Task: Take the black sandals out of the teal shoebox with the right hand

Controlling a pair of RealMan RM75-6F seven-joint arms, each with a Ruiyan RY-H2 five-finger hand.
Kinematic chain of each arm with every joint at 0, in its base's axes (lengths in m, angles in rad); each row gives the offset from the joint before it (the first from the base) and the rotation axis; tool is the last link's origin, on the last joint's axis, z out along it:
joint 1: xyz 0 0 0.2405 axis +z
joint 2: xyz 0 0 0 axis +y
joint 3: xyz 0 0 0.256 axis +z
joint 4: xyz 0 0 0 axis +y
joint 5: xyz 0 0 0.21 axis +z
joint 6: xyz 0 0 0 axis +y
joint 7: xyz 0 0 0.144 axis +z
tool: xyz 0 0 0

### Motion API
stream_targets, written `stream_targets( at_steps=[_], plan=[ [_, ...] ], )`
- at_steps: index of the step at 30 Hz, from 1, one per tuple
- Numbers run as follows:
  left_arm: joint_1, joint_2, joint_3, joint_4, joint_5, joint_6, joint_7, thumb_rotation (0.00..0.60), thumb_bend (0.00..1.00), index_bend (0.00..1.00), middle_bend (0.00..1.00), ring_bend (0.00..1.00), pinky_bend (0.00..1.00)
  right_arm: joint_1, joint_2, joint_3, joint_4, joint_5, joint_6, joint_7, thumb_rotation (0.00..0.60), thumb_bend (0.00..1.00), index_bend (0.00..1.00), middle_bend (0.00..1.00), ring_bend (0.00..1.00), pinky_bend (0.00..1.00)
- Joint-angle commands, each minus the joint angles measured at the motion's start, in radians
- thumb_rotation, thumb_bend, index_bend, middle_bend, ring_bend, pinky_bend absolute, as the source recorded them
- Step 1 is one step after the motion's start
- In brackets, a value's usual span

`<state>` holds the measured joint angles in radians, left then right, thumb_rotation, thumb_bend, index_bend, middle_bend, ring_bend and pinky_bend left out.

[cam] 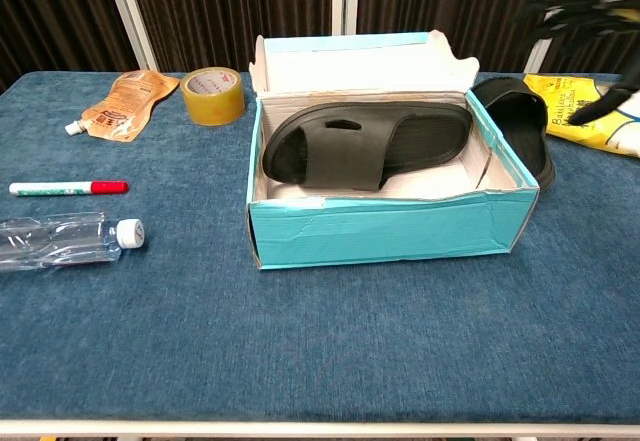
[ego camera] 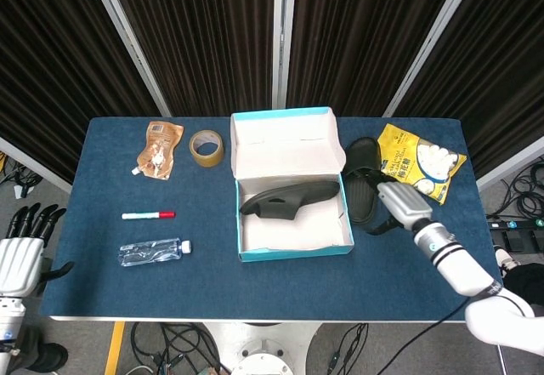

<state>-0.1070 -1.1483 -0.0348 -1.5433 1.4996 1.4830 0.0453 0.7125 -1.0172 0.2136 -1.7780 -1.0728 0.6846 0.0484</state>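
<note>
We see our right hand (ego camera: 403, 206) open and empty above the sandal (ego camera: 365, 190) beside the teal shoebox (ego camera: 291, 196).

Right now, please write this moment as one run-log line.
right hand: open, raised | one sandal in shoebox | other sandal on table
</note>
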Motion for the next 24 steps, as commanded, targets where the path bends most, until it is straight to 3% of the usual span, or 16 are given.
stream_targets(
  at_steps=[1, 10, 15, 24],
  plan=[
    [0.003, 0.000, 0.001, 0.003, -0.002, 0.001, -0.002, 0.600, 0.07, 0.12, 0.09, 0.00, 0.05, 0.119, -0.137, 0.001, 0.092, -0.015, -0.011, -0.161, 0.600, 0.03, 0.09, 0.17, 0.06, 0.19],
    [0.013, -0.002, 0.000, 0.013, -0.014, 0.005, -0.016, 0.600, 0.07, 0.12, 0.09, 0.00, 0.05, 0.275, -0.365, -0.048, 0.352, -0.026, 0.004, -0.437, 0.600, 0.03, 0.12, 0.18, 0.08, 0.21],
    [0.009, -0.004, -0.004, 0.017, -0.018, -0.004, -0.019, 0.600, 0.07, 0.12, 0.09, 0.00, 0.05, 0.297, -0.435, -0.067, 0.429, -0.096, 0.015, -0.442, 0.600, 0.03, 0.13, 0.18, 0.08, 0.21],
    [0.002, -0.012, -0.007, 0.026, -0.022, -0.018, -0.021, 0.600, 0.07, 0.12, 0.09, 0.00, 0.05, 0.289, -0.514, -0.101, 0.534, -0.243, 0.087, -0.375, 0.600, 0.03, 0.27, 0.28, 0.16, 0.24]
  ],
)
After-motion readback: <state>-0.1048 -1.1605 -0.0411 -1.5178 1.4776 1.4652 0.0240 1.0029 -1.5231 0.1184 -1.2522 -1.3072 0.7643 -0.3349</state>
